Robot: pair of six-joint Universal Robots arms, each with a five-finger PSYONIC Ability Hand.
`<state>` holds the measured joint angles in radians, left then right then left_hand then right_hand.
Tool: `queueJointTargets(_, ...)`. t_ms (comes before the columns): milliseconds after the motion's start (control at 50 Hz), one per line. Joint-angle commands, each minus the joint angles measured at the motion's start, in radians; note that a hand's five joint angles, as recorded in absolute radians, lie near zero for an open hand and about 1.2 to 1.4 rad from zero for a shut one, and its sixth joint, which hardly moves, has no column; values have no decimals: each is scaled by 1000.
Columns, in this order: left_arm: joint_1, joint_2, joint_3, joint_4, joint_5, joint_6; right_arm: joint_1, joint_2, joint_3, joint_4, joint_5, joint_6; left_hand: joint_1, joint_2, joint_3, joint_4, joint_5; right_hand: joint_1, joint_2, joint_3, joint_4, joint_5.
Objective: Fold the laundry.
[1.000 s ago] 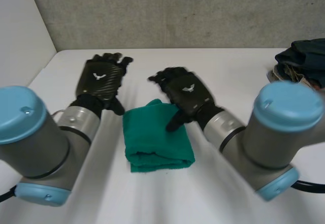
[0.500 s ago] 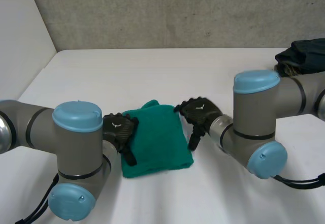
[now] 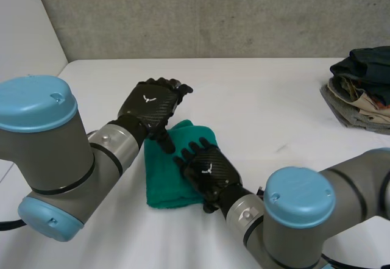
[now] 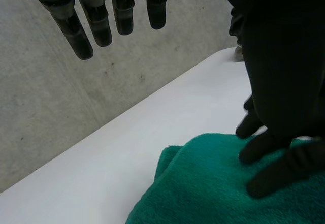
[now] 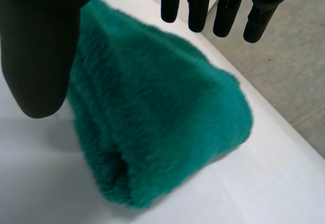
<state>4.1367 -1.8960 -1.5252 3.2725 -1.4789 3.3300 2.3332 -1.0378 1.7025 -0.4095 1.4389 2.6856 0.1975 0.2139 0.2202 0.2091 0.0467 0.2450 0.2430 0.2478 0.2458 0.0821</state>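
A green towel (image 3: 166, 180), folded into a thick pad, lies on the white table (image 3: 274, 110). My left hand (image 3: 152, 103) hovers over the towel's far left corner, fingers straight and spread, holding nothing. In the left wrist view its fingers (image 4: 101, 23) hang above the table beyond the towel (image 4: 203, 188). My right hand (image 3: 207, 170) lies over the towel's right side, fingers relaxed. The left wrist view shows that right hand (image 4: 279, 97) with fingertips on or just above the pile. In the right wrist view the fingers (image 5: 203, 5) stand straight over the towel (image 5: 162, 112).
A pile of dark and light clothes (image 3: 362, 89) sits at the table's far right edge. A grey concrete wall (image 3: 213, 13) runs behind the table. The left arm's elbow joint (image 3: 36, 159) and the right arm's (image 3: 298, 220) stand near the front.
Both arms have swung round. The left hand moved from beside the towel's left edge to above its far corner. The right hand moved from the far right onto the right side.
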Motion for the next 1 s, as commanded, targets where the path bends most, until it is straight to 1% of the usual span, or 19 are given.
queueJointTargets(20,-1,-3,-6,-2,-6,-3,-3,99,-58,-61,6,-6,22,5,-1,10,-2,127,130,125,127,116)
queueJointTargets(200,-1,-3,-9,-1,-7,-3,-5,166,-139,-72,8,-29,22,5,-1,10,-2,242,244,239,241,230)
queueJointTargets(380,-3,-2,-21,1,-9,-3,-5,197,-211,-69,-6,-26,22,5,-1,10,-2,251,253,248,250,239)
queueJointTargets(440,-3,0,-23,1,-11,-3,-6,220,-247,-68,-6,-24,22,5,-1,10,-2,418,420,415,417,406)
queueJointTargets(460,-3,0,-23,1,-11,-3,-8,229,-265,-68,-8,-21,22,5,-1,10,-2,674,676,671,673,663)
queueJointTargets(500,-3,3,-21,0,-11,-3,-14,236,-282,-69,-6,-20,22,5,-1,10,-2,1021,1023,1019,1021,1010)
queueJointTargets(520,-3,3,-21,-2,-11,-3,-20,237,-290,-71,-6,-18,22,5,-1,10,-2,1150,1152,1147,1149,1138)
queueJointTargets(640,-1,58,-20,-2,-11,-3,-113,202,-380,-71,14,-18,19,3,-4,7,-5,1151,1153,1148,1150,1140)
queueJointTargets(780,-3,129,-15,3,-6,-4,-288,108,-492,-80,-17,-21,16,0,-7,4,-8,1151,1153,1148,1150,1140)
queueJointTargets(820,-4,143,-9,3,-4,-6,-331,90,-524,-94,-41,-13,16,0,-7,4,-8,1151,1153,1148,1150,1140)
queueJointTargets(840,-7,146,-7,3,-3,-6,-372,72,-553,-118,-75,-3,16,0,-7,4,-8,1151,1153,1148,1150,1140)
queueJointTargets(900,-15,153,-3,3,-1,-4,-435,55,-590,-175,-130,37,16,0,-7,4,-8,1151,1153,1148,1150,1140)
queueJointTargets(920,-16,153,-1,4,-1,-4,-483,47,-619,-213,-158,80,16,0,-7,4,-8,1151,1153,1148,1150,1140)
queueJointTargets(980,-39,155,8,4,0,-3,-560,35,-661,-264,-189,169,16,0,-7,4,-8,1151,1153,1148,1150,1140)
queueJointTargets(1000,-47,155,11,4,0,-3,-616,29,-684,-294,-205,234,16,0,-7,4,-8,1151,1153,1148,1150,1140)
